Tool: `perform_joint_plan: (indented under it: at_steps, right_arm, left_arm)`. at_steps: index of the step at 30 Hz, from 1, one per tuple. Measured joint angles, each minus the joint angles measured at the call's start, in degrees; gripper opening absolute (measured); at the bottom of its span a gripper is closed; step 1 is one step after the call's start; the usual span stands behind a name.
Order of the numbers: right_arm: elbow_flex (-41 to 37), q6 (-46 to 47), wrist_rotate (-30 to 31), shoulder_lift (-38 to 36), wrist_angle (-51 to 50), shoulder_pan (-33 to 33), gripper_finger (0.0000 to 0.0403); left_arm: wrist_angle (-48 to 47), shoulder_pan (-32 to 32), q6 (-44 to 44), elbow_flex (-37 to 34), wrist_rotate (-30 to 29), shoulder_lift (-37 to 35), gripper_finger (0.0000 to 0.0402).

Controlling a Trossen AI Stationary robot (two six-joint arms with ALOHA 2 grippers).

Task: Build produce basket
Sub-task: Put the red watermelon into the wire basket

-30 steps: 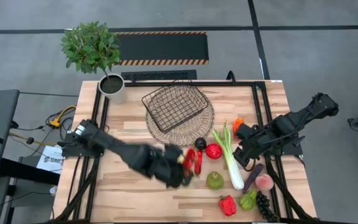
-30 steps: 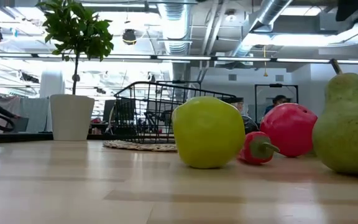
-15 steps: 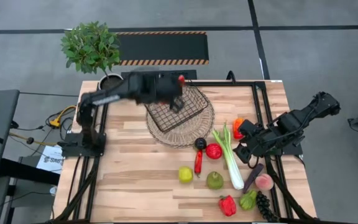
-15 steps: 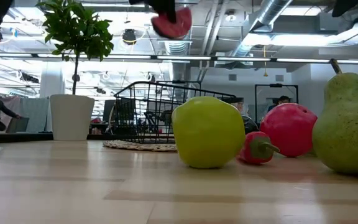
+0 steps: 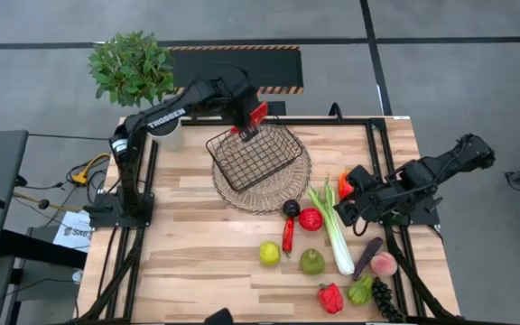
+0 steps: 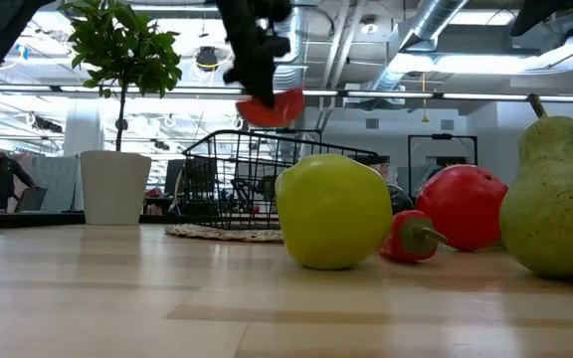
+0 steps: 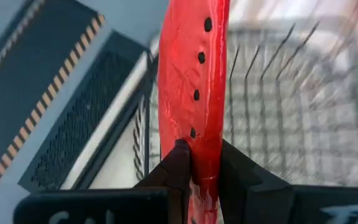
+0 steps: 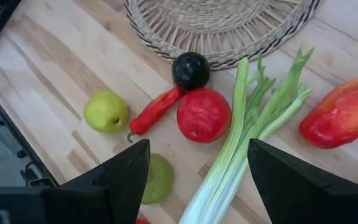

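Observation:
The dark wire basket [image 5: 253,155] stands on a round woven tray [image 5: 269,194] at the table's far middle. My left gripper [image 5: 247,119] is shut on a flat red slice with black seed dots [image 7: 194,68], held in the air over the basket's far left rim; the slice also shows in the low view [image 6: 272,105]. The rest of the produce lies on the table to the right and near: a yellow-green apple [image 5: 269,253], a chilli [image 5: 288,235], a red apple [image 5: 311,218] and a celery stalk [image 5: 334,230]. My right gripper [image 5: 344,209] is open and empty beside the celery stalk. My left gripper pinches the red slice's two flat faces [image 7: 199,163] between its two fingers, near one end of the slice. The fingers [image 6: 251,62] come from above, pointing down. The slice hangs below them, lifted clear above the basket.
A potted plant [image 5: 134,68] stands at the far left corner. A green pear [image 5: 311,262], a red pepper [image 5: 330,297], an aubergine [image 5: 366,257], a peach [image 5: 384,264] and grapes [image 5: 386,301] lie near right. Bare wood shows at the near left [image 5: 188,271].
My left gripper has carried the red slice through the air from near the chilli toward the far edge to over the basket, at its far left rim, staying shut on the slice.

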Motion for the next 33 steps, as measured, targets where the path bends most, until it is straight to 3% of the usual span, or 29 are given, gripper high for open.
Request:
perform_joint_plan:
  at_steps: [7,19,33]
  right_arm:
    - [-0.02,0.0,0.07,0.0,0.04,-2.13,0.0291]
    - [-0.02,-0.19,0.11,0.0,0.02,-3.64,0.0291]
    - [-0.03,0.46,0.11,0.03,0.09,-3.64,0.0291]
  left_arm:
    - [9.07,1.69,3.5,-10.1,1.7,0.06,0.0032]
    - [19.73,1.48,5.57,-19.81,5.91,-0.01,0.0032]
    - [21.6,1.87,5.68,-20.93,5.0,3.55,0.0032]
